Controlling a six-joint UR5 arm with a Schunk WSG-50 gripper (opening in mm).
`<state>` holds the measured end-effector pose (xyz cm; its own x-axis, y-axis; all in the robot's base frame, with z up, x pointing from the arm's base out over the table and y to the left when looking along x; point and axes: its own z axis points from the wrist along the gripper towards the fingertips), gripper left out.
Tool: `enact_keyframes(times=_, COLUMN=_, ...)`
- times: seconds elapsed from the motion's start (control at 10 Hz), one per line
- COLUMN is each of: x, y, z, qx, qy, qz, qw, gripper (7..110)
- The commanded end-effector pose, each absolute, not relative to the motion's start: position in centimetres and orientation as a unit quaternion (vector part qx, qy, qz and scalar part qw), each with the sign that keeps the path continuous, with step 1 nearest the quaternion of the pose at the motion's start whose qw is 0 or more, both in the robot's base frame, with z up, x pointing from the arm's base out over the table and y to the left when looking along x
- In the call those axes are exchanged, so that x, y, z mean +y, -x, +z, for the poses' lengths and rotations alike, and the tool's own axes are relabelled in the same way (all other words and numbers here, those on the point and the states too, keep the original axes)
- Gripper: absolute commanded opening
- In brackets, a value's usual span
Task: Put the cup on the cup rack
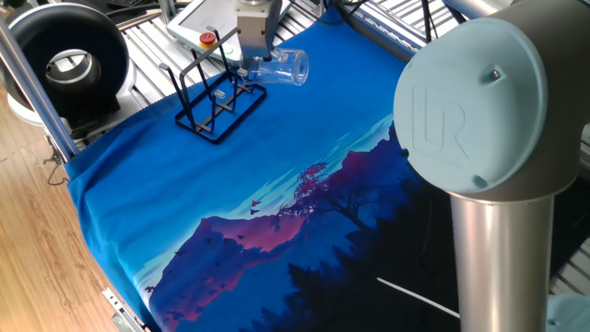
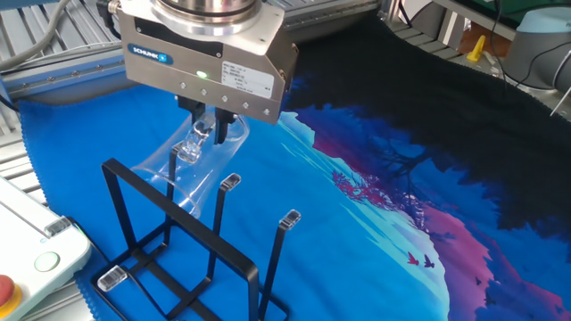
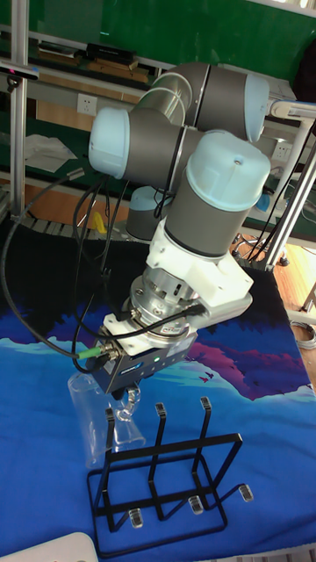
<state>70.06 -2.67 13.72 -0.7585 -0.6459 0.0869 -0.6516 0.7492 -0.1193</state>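
Observation:
The clear cup (image 1: 279, 67) lies on its side in the air, held at its handle by my gripper (image 1: 251, 63), which is shut on it. Seen from the other fixed view, the cup (image 2: 192, 165) hangs under the gripper (image 2: 208, 132), its open mouth toward the black wire cup rack (image 2: 183, 241). The rack (image 1: 215, 103) stands on the blue cloth, its upright prongs just left of the cup. In the tall fixed view the cup (image 3: 104, 417) sits just above and beside the leftmost prong of the rack (image 3: 162, 483), below the gripper (image 3: 130, 400).
A white control box with a red button (image 1: 205, 28) lies behind the rack. A black round fan (image 1: 64, 60) stands at the far left. The table's aluminium rails (image 2: 53, 53) edge the cloth. The arm's big joint (image 1: 479, 111) blocks the right of one fixed view.

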Motion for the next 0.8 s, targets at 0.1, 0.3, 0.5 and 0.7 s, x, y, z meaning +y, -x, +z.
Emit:
enact_keyframes(times=0.1, x=-2.13, y=-69.58, z=13.71, qx=-0.927, qy=-0.369, qz=0.056, qw=0.026, gripper=7)
enact_keyframes(times=0.3, x=-2.24, y=-69.54, z=13.72, qx=-0.922, qy=-0.381, qz=0.057, qw=0.028, gripper=7)
enact_keyframes(times=0.5, x=-1.94, y=-69.39, z=13.69, qx=-0.921, qy=-0.386, qz=0.050, qw=0.029, gripper=7)
enact_keyframes(times=0.7, x=-1.52, y=-69.27, z=13.65, qx=-0.920, qy=-0.388, qz=0.042, qw=0.028, gripper=7)
